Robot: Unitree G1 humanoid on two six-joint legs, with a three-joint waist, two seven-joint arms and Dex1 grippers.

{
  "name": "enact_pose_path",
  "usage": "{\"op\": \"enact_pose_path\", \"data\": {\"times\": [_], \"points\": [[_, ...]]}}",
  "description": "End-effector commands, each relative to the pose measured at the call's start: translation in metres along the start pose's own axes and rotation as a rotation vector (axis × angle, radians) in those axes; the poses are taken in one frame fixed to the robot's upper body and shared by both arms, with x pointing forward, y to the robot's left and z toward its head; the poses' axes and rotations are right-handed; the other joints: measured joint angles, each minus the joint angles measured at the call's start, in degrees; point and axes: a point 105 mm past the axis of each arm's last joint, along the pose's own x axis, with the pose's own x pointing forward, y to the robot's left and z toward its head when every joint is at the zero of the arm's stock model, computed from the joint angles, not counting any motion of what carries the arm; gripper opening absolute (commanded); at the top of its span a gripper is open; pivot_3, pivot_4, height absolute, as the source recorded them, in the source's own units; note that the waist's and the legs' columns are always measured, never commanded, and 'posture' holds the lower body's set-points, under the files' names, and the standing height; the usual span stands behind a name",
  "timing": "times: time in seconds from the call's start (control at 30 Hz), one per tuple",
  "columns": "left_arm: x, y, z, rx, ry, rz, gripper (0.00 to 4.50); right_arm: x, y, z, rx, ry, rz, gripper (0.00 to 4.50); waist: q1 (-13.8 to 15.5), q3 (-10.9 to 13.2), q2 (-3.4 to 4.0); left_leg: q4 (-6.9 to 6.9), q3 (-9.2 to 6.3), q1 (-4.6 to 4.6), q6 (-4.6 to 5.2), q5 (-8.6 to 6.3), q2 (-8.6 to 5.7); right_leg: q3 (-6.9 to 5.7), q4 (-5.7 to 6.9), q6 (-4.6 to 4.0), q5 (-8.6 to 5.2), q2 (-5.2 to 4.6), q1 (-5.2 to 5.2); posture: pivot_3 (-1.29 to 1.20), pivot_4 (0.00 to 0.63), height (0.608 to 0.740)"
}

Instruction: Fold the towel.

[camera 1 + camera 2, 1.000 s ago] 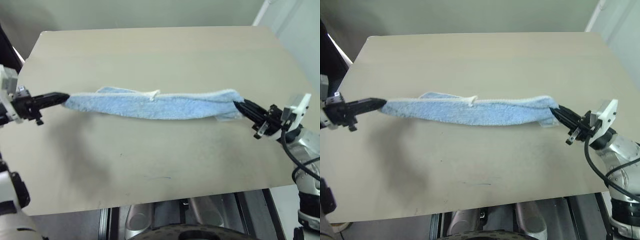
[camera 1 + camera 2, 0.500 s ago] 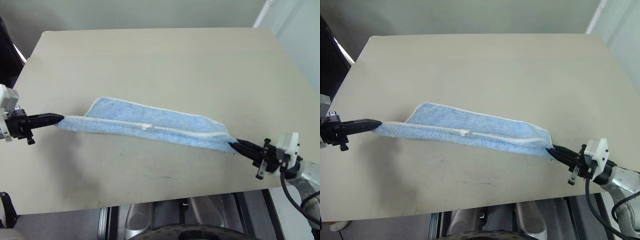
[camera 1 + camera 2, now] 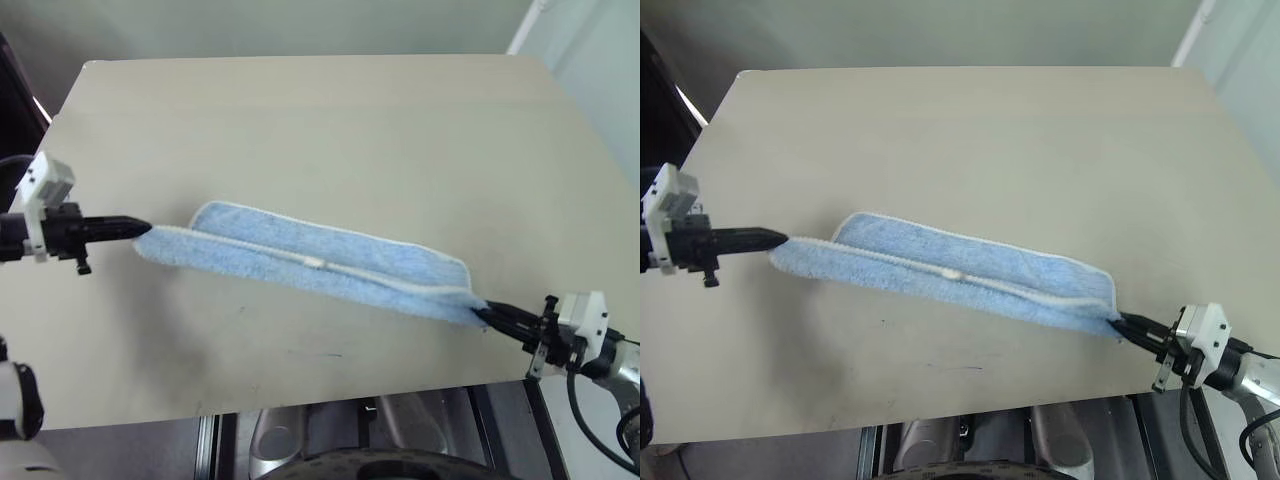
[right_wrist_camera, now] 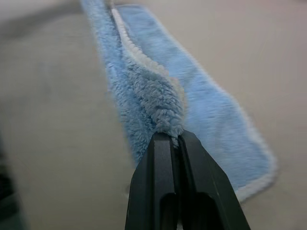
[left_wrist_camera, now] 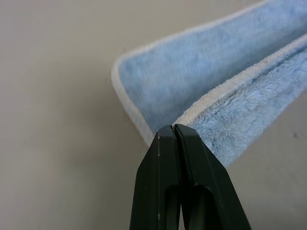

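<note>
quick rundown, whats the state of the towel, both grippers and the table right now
towel: doubled lengthwise into a long strip, stretched slantwise between the two grippers, partly lying on the table
left gripper: shut on the towel's left end
right gripper: shut on the towel's right end, near the table's front edge
table: bare tan top, bearing the towel

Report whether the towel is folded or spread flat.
Folded: the towel is doubled lengthwise, white hems apart along its length, held at both ends.
</note>
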Motion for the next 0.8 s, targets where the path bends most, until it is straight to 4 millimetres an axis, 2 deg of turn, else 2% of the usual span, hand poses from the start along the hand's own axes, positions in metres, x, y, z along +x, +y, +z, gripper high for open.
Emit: {"op": "enact_pose_path", "data": {"times": [0.03,0.37,0.57,0.8], "points": [[0.007,0.007,0.011,0.065,-0.046,0.034,0.05,-0.006,-0.016,0.003,-0.028,0.002,-0.103,0.00,0.09,0.00,0.00,0.00,0.00,-0.01,0.01,0.00,0.00,0.00,0.00,0.00,0.00,0.00,-0.01,0.00,0.150,0.703],[0.038,0.020,0.000,0.084,-0.101,0.124,0.05,0.007,-0.023,-0.003,-0.085,-0.003,-0.139,0.00,0.16,-0.01,-0.02,0.01,0.03,0.12,0.06,0.02,0.01,-0.01,-0.02,0.12,0.05,0.00,0.17,0.00,0.150,0.703],[0.051,0.028,-0.005,0.077,-0.127,0.200,0.05,0.019,-0.036,-0.003,-0.087,-0.018,-0.183,0.00,0.14,0.00,0.00,0.02,0.05,0.20,0.10,0.05,0.00,-0.02,-0.03,0.21,0.10,0.00,0.26,0.00,0.150,0.703],[0.062,0.028,-0.005,0.068,-0.145,0.206,0.05,0.029,-0.039,-0.007,-0.088,-0.027,-0.192,0.00,0.14,0.00,0.00,0.02,0.05,0.48,0.12,0.06,0.00,-0.04,-0.09,0.27,0.10,0.00,0.60,0.00,0.150,0.703]]}}
